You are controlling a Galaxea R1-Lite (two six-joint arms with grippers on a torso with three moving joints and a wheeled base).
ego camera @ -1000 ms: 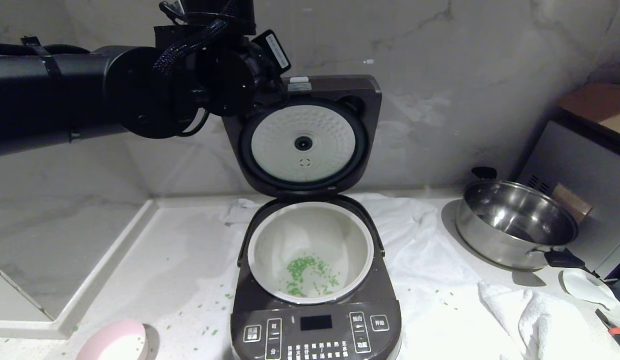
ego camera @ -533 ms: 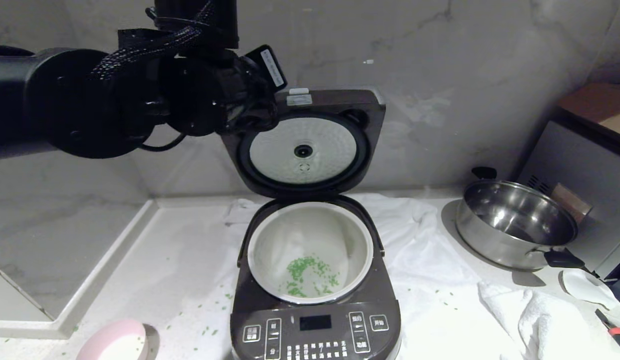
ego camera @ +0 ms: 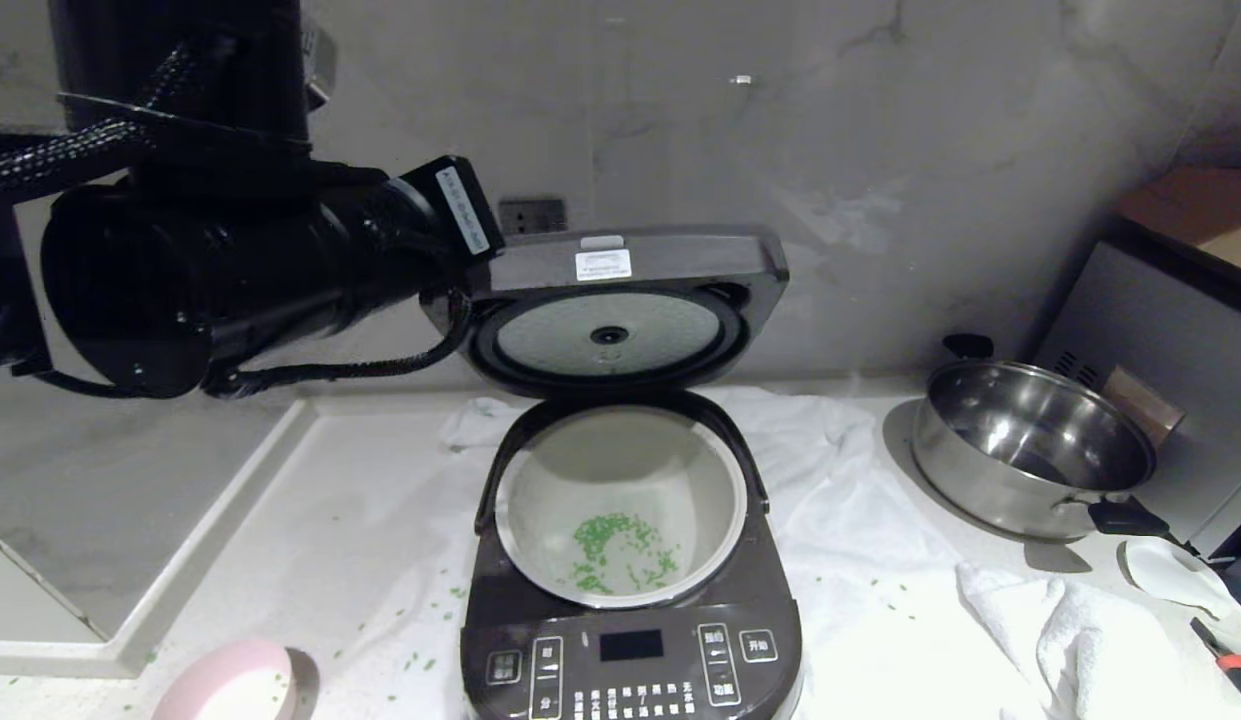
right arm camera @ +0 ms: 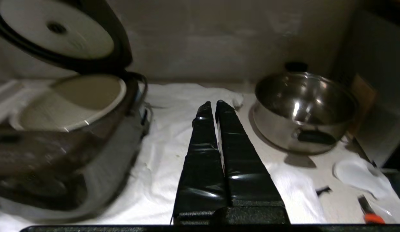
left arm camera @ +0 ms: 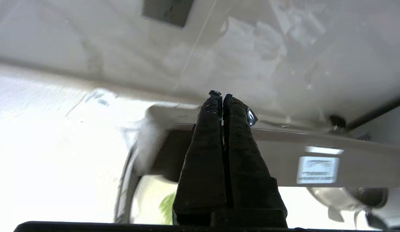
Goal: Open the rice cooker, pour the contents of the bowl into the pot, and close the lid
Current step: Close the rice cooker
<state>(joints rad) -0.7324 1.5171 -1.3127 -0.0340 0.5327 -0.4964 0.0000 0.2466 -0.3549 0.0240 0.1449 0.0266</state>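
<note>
At upper left, left gripper (left arm camera: pixel 219 96) pressed shut, empty, against the half-lowered lid (ego camera: pixel 630 265).
Green contents (ego camera: pixel 620 550) lie in the pot (ego camera: pixel 620 440).

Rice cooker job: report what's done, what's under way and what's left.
Done: green bits lie in the pot; the pink bowl sits aside. Under way: the shut left gripper presses behind the half-lowered lid. Left: latching it onto the rice cooker. The right gripper idles, shut.
</note>
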